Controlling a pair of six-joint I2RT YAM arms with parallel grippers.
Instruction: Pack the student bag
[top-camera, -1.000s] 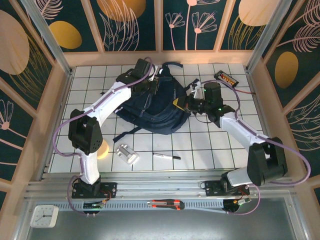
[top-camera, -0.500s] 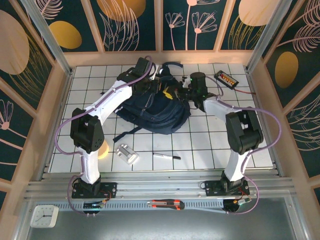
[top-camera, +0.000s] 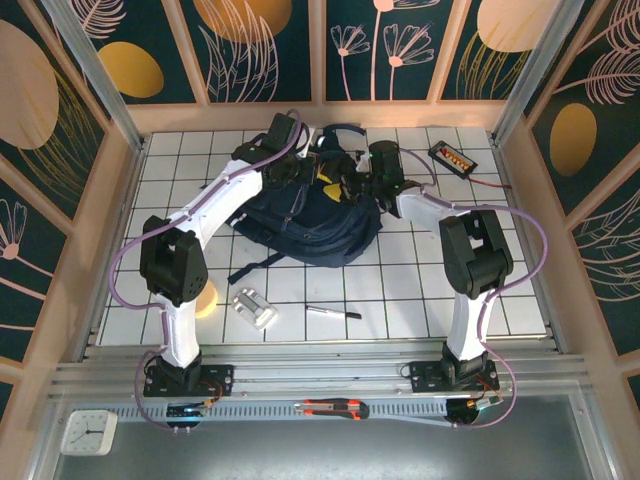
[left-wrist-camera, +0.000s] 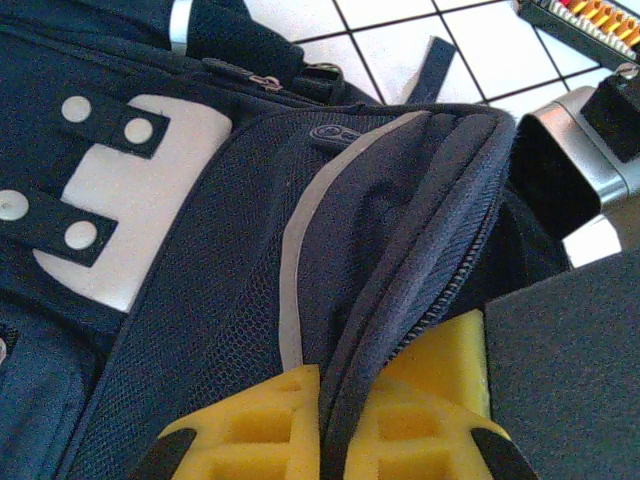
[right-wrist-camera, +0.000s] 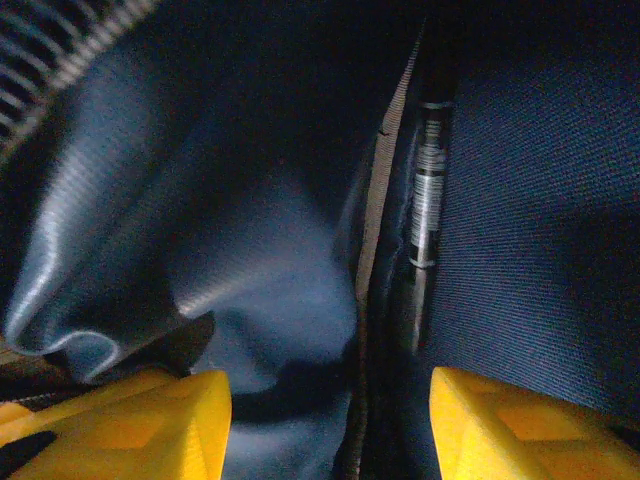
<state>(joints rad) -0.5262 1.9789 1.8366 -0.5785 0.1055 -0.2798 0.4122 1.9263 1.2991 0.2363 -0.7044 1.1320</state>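
Holding bag (top-camera: 310, 225) mouth with left hand (left-wrist-camera: 335, 440), clamped on flap, at table's (top-camera: 430, 290) 12 o'clock. My right hand (right-wrist-camera: 330, 420) inside mouth, jaws apart, empty; pen (right-wrist-camera: 422, 220) lies lengthwise at 1 o'clock ahead.

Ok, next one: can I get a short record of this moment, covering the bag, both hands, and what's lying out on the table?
bag: dark navy backpack lying on the tiled table
left hand: shut, pinching the bag's zip edge and lifting the flap
right hand: reaching inside the bag, fingers apart, gripping nothing
inside the bag: slim silver stick, perhaps a pen, lying along a seam
out on the table: pen, small silver case
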